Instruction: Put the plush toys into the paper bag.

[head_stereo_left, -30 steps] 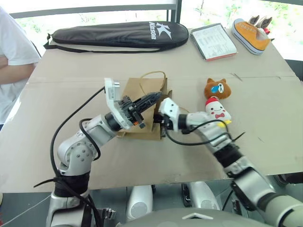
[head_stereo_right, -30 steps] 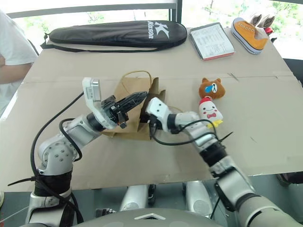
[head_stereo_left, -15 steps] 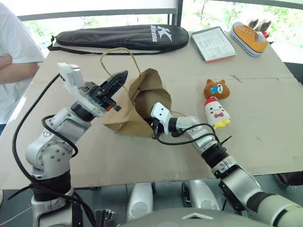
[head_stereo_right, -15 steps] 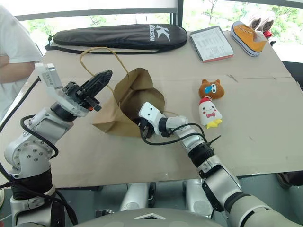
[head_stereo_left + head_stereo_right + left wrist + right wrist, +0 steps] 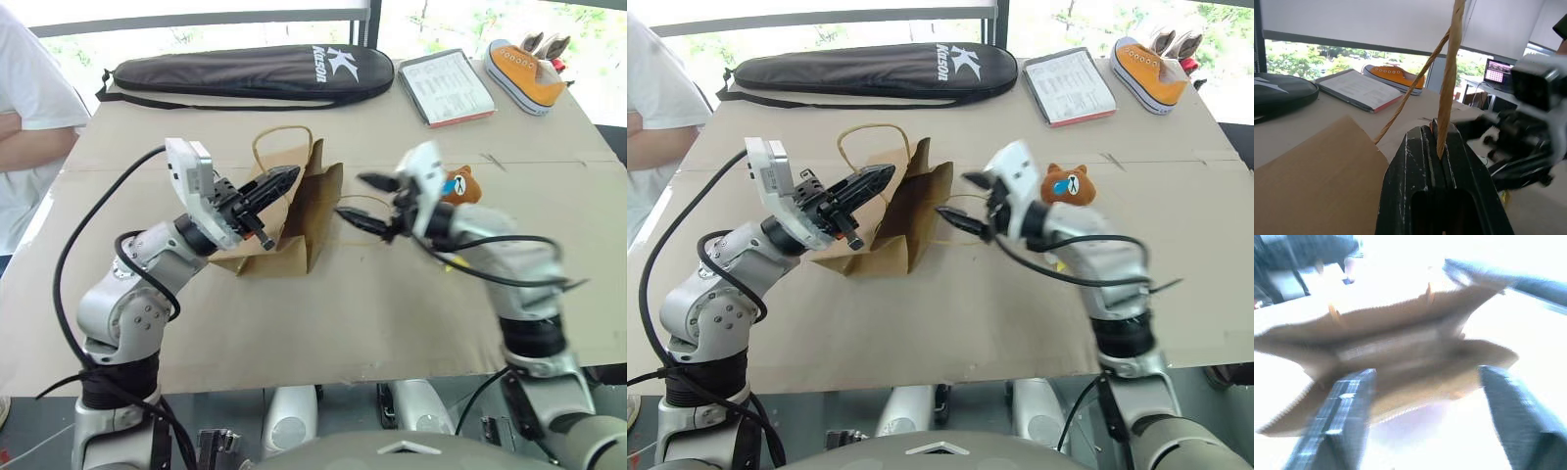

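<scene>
The brown paper bag (image 5: pixel 299 217) lies on the table with its mouth toward my right gripper. One twisted loop handle (image 5: pixel 1447 93) is pinched in my left gripper (image 5: pixel 281 180), which is shut on it and holds it up. To the right of the bag's mouth, my right gripper (image 5: pixel 364 202) hovers open with nothing between its fingers. In the right wrist view the bag's open mouth (image 5: pixel 1400 350) shows between those fingers (image 5: pixel 1344 404). The bear-head plush toy (image 5: pixel 1065 183) lies just behind my right wrist. My right arm hides the chick.
A long black racket case (image 5: pixel 250 70) lies along the far edge, with a booklet (image 5: pixel 446 88) and an orange sneaker (image 5: pixel 524 73) at the far right. A person in a white shirt (image 5: pixel 29 117) stands at the table's left side.
My right gripper has come away from the bag, risen to the right and opened. The left gripper keeps its grip on the handle, and the bag has sunk back toward the table.
</scene>
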### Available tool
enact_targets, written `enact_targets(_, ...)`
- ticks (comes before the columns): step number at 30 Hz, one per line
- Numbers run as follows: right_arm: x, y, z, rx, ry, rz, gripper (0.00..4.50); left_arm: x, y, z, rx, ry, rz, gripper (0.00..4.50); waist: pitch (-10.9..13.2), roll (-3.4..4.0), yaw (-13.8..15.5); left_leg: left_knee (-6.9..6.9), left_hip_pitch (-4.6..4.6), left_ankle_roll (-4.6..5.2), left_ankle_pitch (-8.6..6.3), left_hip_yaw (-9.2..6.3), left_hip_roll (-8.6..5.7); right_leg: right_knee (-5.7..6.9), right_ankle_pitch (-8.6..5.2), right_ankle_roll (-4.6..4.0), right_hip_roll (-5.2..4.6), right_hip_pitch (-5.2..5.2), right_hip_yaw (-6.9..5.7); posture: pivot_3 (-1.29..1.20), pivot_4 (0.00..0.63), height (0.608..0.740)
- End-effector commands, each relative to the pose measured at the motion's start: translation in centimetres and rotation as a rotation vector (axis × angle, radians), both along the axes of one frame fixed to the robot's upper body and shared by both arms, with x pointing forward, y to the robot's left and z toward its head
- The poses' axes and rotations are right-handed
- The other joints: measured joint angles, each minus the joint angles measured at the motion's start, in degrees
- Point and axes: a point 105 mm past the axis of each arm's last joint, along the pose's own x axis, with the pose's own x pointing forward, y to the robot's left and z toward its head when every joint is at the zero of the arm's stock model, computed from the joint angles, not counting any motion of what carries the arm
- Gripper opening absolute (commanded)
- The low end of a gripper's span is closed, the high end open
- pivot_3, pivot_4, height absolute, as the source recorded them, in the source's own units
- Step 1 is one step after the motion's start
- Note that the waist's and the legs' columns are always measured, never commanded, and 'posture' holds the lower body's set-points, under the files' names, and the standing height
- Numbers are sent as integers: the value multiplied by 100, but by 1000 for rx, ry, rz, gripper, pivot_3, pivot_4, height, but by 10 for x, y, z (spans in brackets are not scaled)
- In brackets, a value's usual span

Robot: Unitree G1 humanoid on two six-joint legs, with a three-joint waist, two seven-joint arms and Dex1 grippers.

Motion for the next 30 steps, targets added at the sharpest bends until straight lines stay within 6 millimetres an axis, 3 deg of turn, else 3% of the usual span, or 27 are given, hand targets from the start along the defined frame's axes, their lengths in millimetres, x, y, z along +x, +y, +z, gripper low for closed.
enact_targets(1,-15,-22,20,12,-22,-74,3787,1,-4,7,-6,-49,-21,0,0,0,-14,0,0,0,0,1,0,0,-1,-1,0,-1,1,0,150,740)
enact_targets(4,-13,-51,6,-67,22,-213,3787,5,0,9,-46,-36,-18,0,0,-1,-18,-1,0,0,0,2,0,0,-9,-16,1,-2,3,0,150,740)
enact_targets(7,-6,-91,-15,-149,94,-398,3787,15,15,15,-157,35,-13,0,2,-4,-6,0,-6,1,0,1,-2,-2,-10,-16,-1,-4,2,0,150,740)
enact_targets(9,-6,-105,-26,-206,123,-445,3787,18,23,17,-207,79,-24,0,3,-4,-11,5,-19,2,1,1,-5,-4,-10,-15,-1,-12,4,0,150,740)
enact_targets(15,-1,-125,-44,-285,180,-529,3787,25,30,18,-228,131,-40,0,3,-5,-30,10,-41,3,1,-7,-6,-3,-1,4,6,-33,4,0,150,740)
enact_targets(20,0,-123,-64,-301,256,-522,3787,25,30,19,-213,136,-47,0,3,-6,-15,12,-68,3,2,-7,-9,-4,0,6,6,-52,6,0,150,740)
enact_targets(25,2,-121,-119,-415,420,-504,3787,23,23,22,-176,119,-73,0,2,-9,-19,12,-66,3,2,-7,-8,-3,-1,5,7,-53,6,0,150,740)
enact_targets(27,4,-123,-128,-446,422,-508,3787,21,22,23,-165,110,-79,0,1,-10,-18,12,-66,3,2,-5,-9,-3,-1,5,6,-53,9,0,150,740)
enact_targets(30,4,-124,-130,-468,401,-496,2456,18,20,26,-152,94,-83,0,-4,-19,-22,18,-64,3,2,-5,-9,-2,0,6,6,-51,9,0,150,740)
